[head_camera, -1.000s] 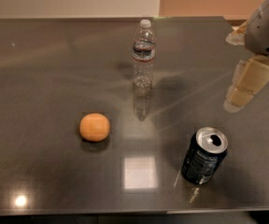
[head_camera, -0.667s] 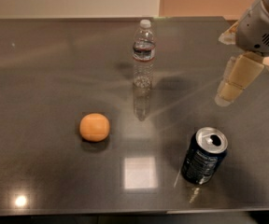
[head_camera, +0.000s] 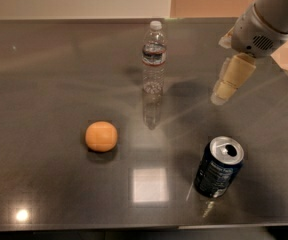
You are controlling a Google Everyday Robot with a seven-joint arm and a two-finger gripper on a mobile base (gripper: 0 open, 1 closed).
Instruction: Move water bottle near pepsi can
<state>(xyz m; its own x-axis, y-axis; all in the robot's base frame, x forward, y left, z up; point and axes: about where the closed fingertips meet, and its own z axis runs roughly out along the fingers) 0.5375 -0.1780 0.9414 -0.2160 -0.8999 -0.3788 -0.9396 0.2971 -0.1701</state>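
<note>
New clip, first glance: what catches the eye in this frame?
The water bottle stands upright at the middle back of the dark table, with the claw hanging in the air to its right, touching nothing. The pepsi can stands near the front right, tab hole open, and a round orange fruit lies front left, apart from both.

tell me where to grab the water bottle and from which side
I'd grip the water bottle at mid-body, just below the label band, coming in level from the view's right. It stands upright, a slim cylinder with open space around it, and the gripper hangs over the table on that side. The pepsi can stands clear, nearer the camera.
</note>
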